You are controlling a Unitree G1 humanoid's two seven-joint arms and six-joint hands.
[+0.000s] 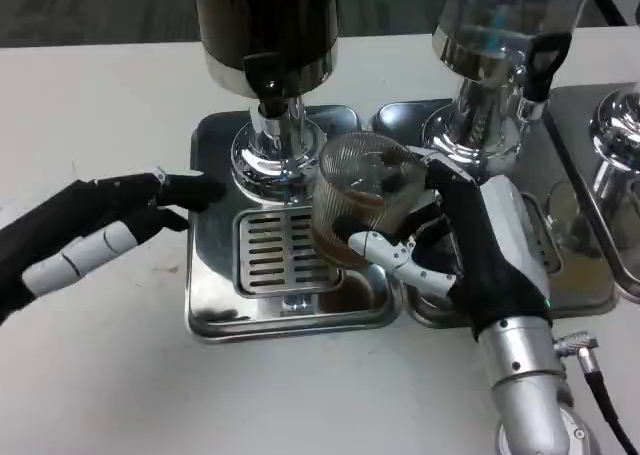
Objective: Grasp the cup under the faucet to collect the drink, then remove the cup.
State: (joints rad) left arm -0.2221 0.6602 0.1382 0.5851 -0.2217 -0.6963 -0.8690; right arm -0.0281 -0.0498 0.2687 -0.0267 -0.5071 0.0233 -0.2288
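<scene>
Cup (362, 200), a ribbed clear tumbler with brown drink in its lower part, sits right of centre in the frame, clasped by the right hand (470, 260). That hand rises from the lower right on its silver forearm (530, 395); its white thumb lies across the near side of the cup and its fingers lie against the far right side, so the fingers are clamped on the glass. The cup stands over the right edge of the slotted grille (278, 250) of the steel drip tray (215, 320), just right of the faucet (272, 100). At the middle left, the left hand (110, 225) is held well above the white table (100, 375), fingers stretched out and slightly apart, holding nothing, their black tips near the tray's left rim. Farther back, at upper centre, the dark drink dispenser (265, 20) stands on a chrome base. A second, clear dispenser (505, 15) stands at the upper right on its own tray (575, 125).
</scene>
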